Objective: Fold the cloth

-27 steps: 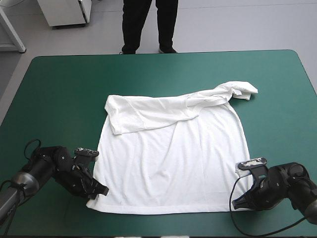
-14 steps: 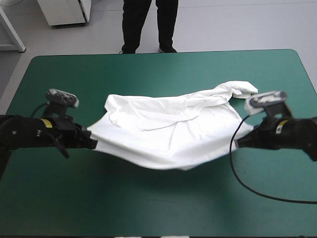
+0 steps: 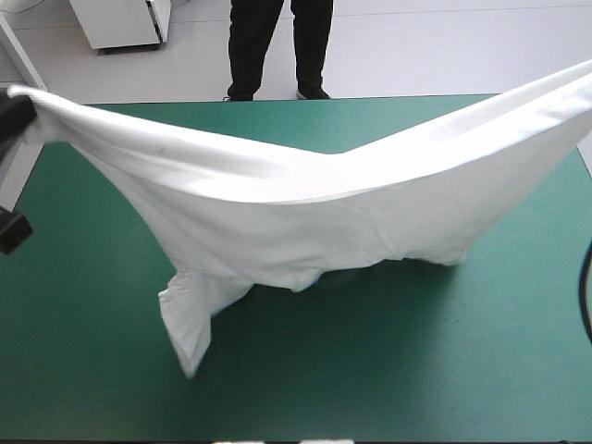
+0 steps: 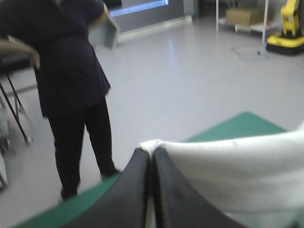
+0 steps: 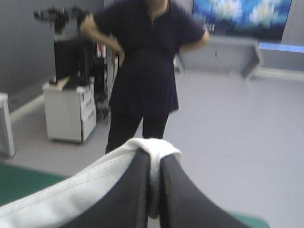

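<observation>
The white T-shirt (image 3: 305,213) hangs stretched high across the teal-green table (image 3: 416,351), its hem pulled taut from the left edge of the high view to the upper right. Its lower part sags, with a sleeve (image 3: 190,314) trailing onto the cover at front left and another fold touching down at the right. My left gripper (image 4: 152,156) is raised and shut on the T-shirt (image 4: 237,166), a corner of cloth poking out at its tips. My right gripper (image 5: 154,159) is likewise raised, shut on the T-shirt (image 5: 61,199). Only the right gripper is out of the high view.
Bare teal-green cover lies in front of the hanging shirt and at the far edge (image 3: 277,106). A dark part of the left arm (image 3: 11,231) shows at the table's left edge.
Both arms have risen sharply with the hem. The shirt, just before lying mostly on the table, now hangs in the air with only its lower folds touching the cover.
</observation>
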You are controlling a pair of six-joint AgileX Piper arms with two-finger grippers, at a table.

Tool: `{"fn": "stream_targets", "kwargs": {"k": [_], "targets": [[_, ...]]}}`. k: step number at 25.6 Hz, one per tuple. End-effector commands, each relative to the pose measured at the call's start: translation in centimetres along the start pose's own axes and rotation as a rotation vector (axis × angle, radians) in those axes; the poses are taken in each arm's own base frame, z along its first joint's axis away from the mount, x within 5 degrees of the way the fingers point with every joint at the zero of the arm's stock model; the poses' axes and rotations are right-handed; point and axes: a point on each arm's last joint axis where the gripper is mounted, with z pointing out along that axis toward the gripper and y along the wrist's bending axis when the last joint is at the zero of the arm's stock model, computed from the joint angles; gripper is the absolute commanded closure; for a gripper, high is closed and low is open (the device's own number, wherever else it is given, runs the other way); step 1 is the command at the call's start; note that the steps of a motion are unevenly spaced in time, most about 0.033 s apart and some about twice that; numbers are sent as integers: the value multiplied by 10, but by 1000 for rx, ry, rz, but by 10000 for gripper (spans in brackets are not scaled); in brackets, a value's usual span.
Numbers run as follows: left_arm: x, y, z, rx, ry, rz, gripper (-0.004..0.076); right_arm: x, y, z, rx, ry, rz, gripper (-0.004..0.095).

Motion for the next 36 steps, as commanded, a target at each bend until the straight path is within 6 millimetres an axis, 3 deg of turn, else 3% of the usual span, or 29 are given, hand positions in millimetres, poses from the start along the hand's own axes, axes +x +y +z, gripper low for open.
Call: {"fn": "stream_targets", "kwargs": {"k": [1,4,7,16,20,23,24,26,31,33,36], "targets": [[-31,12,10,-71,-219,52,733,-33,-4,-4,44,-304,-35,927],[-42,24,33,-120,-294,69,733,-46,-5,11,88,-447,-74,927],[-50,40,68,-176,-399,102,733,-54,-6,39,155,-562,-133,927],[-43,86,183,-329,-683,117,733,-46,1,176,238,-721,-274,927],[-39,99,215,-414,-822,175,733,-27,-14,240,229,-851,-233,927],[-34,107,227,-455,-921,181,733,-5,-36,270,238,-896,-166,927],[-28,115,235,-474,-934,186,733,10,-52,288,209,-915,-114,927],[-24,128,234,-510,-990,171,733,25,-68,303,184,-990,-111,927],[-15,138,242,-487,-954,115,732,27,-74,304,203,-987,-137,927],[0,141,264,-449,-805,116,732,31,-77,310,228,-899,-116,927],[50,153,312,-348,-427,72,733,63,-86,340,296,-560,-75,927]]}}
